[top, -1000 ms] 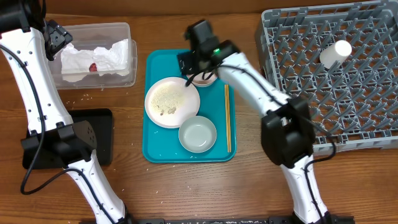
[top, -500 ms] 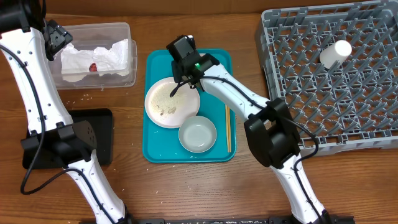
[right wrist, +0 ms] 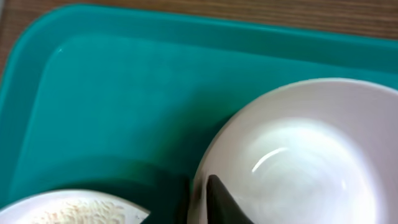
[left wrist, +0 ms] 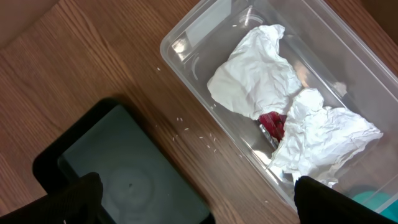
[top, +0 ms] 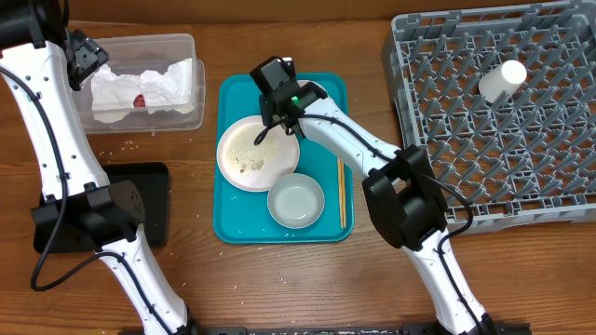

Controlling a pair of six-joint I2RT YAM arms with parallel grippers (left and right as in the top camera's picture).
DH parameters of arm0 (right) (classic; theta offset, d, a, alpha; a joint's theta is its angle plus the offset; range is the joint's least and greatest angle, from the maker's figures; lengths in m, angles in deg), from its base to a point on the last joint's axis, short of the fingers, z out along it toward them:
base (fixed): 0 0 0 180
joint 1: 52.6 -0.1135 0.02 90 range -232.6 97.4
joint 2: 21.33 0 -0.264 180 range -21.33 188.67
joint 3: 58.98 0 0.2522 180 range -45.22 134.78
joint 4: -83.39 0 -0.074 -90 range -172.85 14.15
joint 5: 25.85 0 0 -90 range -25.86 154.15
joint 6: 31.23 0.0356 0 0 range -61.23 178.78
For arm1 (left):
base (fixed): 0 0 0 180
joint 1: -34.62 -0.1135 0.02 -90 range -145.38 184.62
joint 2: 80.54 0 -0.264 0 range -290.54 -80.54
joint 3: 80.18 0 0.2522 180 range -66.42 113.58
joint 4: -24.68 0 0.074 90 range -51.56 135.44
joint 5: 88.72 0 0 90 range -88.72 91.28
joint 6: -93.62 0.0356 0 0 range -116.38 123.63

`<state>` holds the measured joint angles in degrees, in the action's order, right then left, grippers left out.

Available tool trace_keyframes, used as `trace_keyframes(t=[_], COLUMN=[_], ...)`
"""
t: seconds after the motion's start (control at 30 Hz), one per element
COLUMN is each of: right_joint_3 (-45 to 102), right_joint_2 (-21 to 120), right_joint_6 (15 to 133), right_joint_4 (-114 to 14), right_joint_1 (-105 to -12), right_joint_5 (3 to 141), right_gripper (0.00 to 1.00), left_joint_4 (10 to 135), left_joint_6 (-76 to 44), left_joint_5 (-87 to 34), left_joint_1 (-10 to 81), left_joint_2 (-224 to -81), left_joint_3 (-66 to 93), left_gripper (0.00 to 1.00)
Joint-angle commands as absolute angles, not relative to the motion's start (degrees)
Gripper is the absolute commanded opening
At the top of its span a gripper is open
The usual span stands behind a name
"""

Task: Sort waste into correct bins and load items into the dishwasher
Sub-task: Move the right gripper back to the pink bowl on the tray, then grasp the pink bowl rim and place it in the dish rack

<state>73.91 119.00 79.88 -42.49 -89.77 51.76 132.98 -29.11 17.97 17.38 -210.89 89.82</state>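
Right hand [top: 277,110] sits over the far end of the teal tray [top: 235,221], one dark fingertip [right wrist: 217,198] at the rim of the small pink saucer [right wrist: 298,155]; second finger not clearly visible, so I cannot tell if it is clamped or just touching. Left hand [left wrist: 199,205] is spread wide and empty, hovering left of the teal tray above the clear tub [top: 140,41] and black tray [top: 156,186].

Saucer, my read: light, rigid, glazed so slick, chips easily; pinch the rim, one finger inside and one outside, and lift level; it belongs in the rack [top: 559,200] right of the teal tray.

Count: on the teal tray 1 saucer, 1 plate [top: 244,172] with rice scraps [top: 250,144], 1 bowl [top: 296,202], 1 pair of chopsticks [top: 341,177] along its right side; 1 cup [top: 503,79] already in the rack; in the tub 2 wads of napkin [left wrist: 255,74] and 1 red wrapper [left wrist: 272,123]; loose grains [top: 121,146] on the worktop [top: 279,288] left of the teal tray, too small to count.
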Motion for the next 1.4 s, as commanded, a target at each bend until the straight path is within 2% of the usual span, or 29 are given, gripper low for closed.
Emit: trace_keyframes(t=[0.0, 0.07, 0.3, 0.53, 0.67, 0.83, 1.0, 1.17, 1.37], right_joint_3=[74.55, 74.77, 79.53, 81.65, 81.65, 79.66, 77.41, 76.52, 76.47], right_joint_2=[117.36, 116.16, 109.93, 100.79, 98.65, 99.79, 101.16, 101.21, 101.21], right_joint_6=[80.29, 80.29, 80.31, 80.29, 80.58, 83.11, 84.53, 80.47, 64.8], right_joint_4=[-42.29, -42.14, -39.49, -38.12, -37.48, -37.24, -34.38, -21.53, -1.7], right_joint_1=[-89.72, -89.72, -86.21, -73.49, -61.6, -45.33, -35.8, -29.53, -23.43], right_joint_5=[51.15, 51.13, 51.11, 54.52, 68.0, 100.7, 122.6, 127.45, 127.45], right_gripper=[0.07, 0.04, 0.04, 0.04, 0.04, 0.04, 0.04, 0.04, 0.04], left_joint_4=[132.91, 132.91, 132.91, 132.91, 132.91, 132.91, 132.91, 132.91, 132.91], left_joint_6=[-29.81, -29.81, -29.81, -29.81, -29.81, -29.81, -29.81, -29.81, -29.81], left_joint_5=[18.14, 18.16, 18.14, 18.14, 18.16, 18.14, 18.14, 18.16, 18.16], left_joint_1=[17.78, 17.78, 17.78, 17.78, 17.78, 17.78, 17.78, 17.78, 17.78], left_joint_2=[-210.56, -210.56, -210.56, -210.56, -210.56, -210.56, -210.56, -210.56, -210.56], left_joint_3=[89.63, 89.63, 89.63, 89.63, 89.63, 89.63, 89.63, 89.63, 89.63], left_gripper=[1.0, 1.0, 1.0, 1.0, 1.0, 1.0, 1.0, 1.0, 1.0])
